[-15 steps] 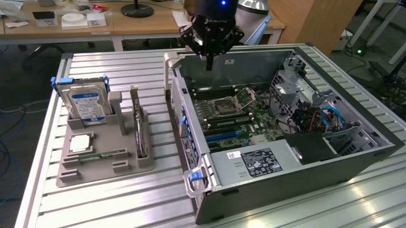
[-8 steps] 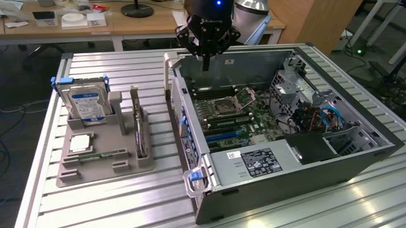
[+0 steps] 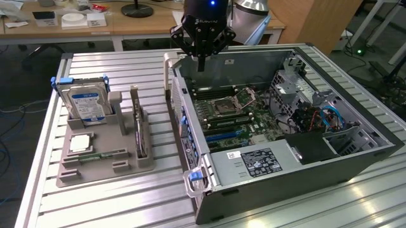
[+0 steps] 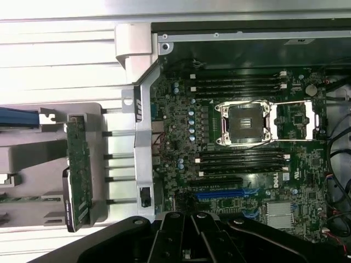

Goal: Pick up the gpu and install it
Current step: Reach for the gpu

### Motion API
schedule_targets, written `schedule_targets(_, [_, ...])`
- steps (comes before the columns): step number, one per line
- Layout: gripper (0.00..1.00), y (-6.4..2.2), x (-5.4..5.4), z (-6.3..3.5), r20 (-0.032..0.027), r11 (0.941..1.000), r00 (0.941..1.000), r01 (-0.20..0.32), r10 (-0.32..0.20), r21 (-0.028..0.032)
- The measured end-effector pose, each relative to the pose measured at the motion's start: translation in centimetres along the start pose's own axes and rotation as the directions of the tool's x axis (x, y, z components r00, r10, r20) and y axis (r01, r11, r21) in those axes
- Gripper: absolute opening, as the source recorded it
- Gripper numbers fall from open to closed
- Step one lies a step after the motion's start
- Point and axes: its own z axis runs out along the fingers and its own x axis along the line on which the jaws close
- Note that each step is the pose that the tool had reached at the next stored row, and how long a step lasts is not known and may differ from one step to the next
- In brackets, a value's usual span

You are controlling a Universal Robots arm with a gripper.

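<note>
The gpu [image 3: 138, 136] stands on edge in a slot of the grey holder tray [image 3: 101, 173], at the exterior view's left of the open computer case [image 3: 285, 142]. In the wrist view the gpu [image 4: 78, 176] shows as a thin green board with a dark face. My gripper [image 3: 201, 65] hangs over the back left corner of the case, well away from the gpu. Its fingers are shut together with nothing between them. The wrist view has the gripper [image 4: 192, 220] above the motherboard [image 4: 181, 137], near the blue slot [image 4: 219, 194].
A silver hard drive [image 3: 85, 105] with a blue-white label stands in the tray. A flat processor [image 3: 80, 142] and a narrow memory stick [image 3: 95, 156] lie there too. Cables [image 3: 323, 118] fill the case's right side, and a grey power supply sits at its near side. A person's desk [image 3: 95, 26] is behind.
</note>
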Motion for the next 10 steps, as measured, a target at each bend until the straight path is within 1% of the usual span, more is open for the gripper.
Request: schedule_targets(10, [0.11, -0.12, 1.3, 0.00, 0.0000, 1.0000, 1.0000, 0.000, 0.000, 0.0000])
